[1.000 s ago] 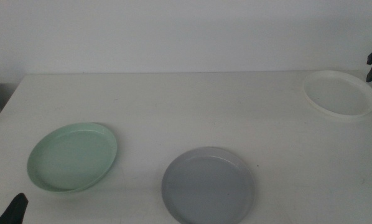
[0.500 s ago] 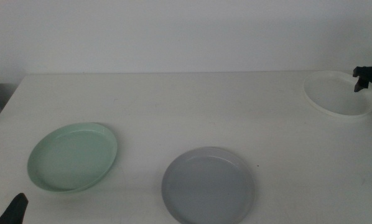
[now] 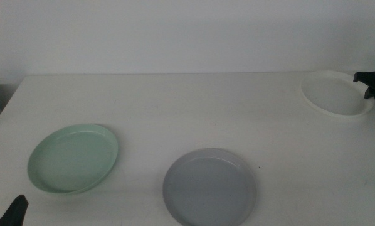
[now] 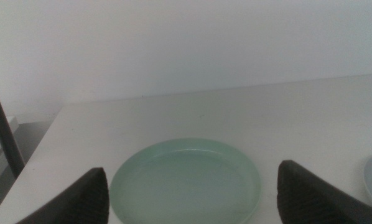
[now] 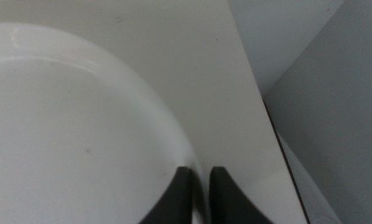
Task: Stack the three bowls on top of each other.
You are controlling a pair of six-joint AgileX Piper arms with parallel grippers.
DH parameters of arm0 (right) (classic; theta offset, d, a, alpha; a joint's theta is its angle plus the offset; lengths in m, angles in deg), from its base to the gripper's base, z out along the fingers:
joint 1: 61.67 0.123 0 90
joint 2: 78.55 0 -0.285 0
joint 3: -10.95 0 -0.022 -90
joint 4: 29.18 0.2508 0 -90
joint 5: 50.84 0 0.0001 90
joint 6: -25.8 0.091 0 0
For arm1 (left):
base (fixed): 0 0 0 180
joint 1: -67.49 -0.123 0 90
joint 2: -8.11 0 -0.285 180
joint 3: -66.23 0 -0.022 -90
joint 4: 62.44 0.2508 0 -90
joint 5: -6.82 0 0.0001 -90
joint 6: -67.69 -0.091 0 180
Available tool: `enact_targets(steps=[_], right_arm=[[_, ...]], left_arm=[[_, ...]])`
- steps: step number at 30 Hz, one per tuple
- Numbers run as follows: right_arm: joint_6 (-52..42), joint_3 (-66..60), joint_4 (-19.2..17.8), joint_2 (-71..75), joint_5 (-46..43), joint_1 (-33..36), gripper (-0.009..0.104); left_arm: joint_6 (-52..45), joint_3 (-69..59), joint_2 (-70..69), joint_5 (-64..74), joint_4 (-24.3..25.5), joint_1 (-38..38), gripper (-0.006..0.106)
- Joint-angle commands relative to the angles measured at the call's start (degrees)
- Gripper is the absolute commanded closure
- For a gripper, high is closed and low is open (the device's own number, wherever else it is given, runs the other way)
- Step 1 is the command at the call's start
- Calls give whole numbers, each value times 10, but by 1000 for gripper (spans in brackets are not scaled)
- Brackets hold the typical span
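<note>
The white bowl (image 3: 335, 94) sits at the table's far right. My right gripper (image 3: 370, 85) is at its right rim; in the right wrist view its jaws (image 5: 201, 186) are closed on the rim of the white bowl (image 5: 68, 124). The mint green bowl (image 3: 73, 157) lies at the front left and the grey bowl (image 3: 209, 186) at the front middle, both flat and apart. My left gripper (image 3: 15, 210) waits at the bottom left corner, open and empty (image 4: 192, 168), facing the mint bowl (image 4: 186, 180).
The white table (image 3: 175, 107) ends at a pale wall behind. Its right edge runs close beside the white bowl (image 5: 254, 124). A dark post (image 4: 2, 130) stands off the table's left side.
My right gripper came in from the right edge, dropped onto the white bowl's right rim and closed on it. The white bowl has shifted slightly left. The left arm has not moved.
</note>
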Motion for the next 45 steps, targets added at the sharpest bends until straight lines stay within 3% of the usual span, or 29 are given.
enact_targets(steps=[1, 5, 11, 14, 18, 24, 33, 45], right_arm=[[-8, 18, -5, 50, -15, -1, 96], [-26, -28, 8, 96, 2, 5, 96], [-94, -270, 106, 278, -124, 26, 96], [-125, -393, 144, 375, -164, 62, 96], [-125, -512, 166, 469, -198, 140, 96], [-82, -626, 172, 527, -224, 290, 96], [-46, -668, 181, 509, -279, 433, 96], [-25, -668, 176, 463, -293, 458, 96]], left_arm=[[3, 3, -8, -47, -8, -1, 9], [3, 3, -8, -47, -8, -1, 9], [3, 3, -8, -47, -8, -1, 9], [3, 3, -8, -47, -8, -1, 9], [3, 3, -8, -47, -8, -1, 9], [3, 3, -8, -47, -8, -1, 9], [3, 3, -8, -47, -8, -1, 9], [3, 3, -8, -47, -8, -1, 9]])
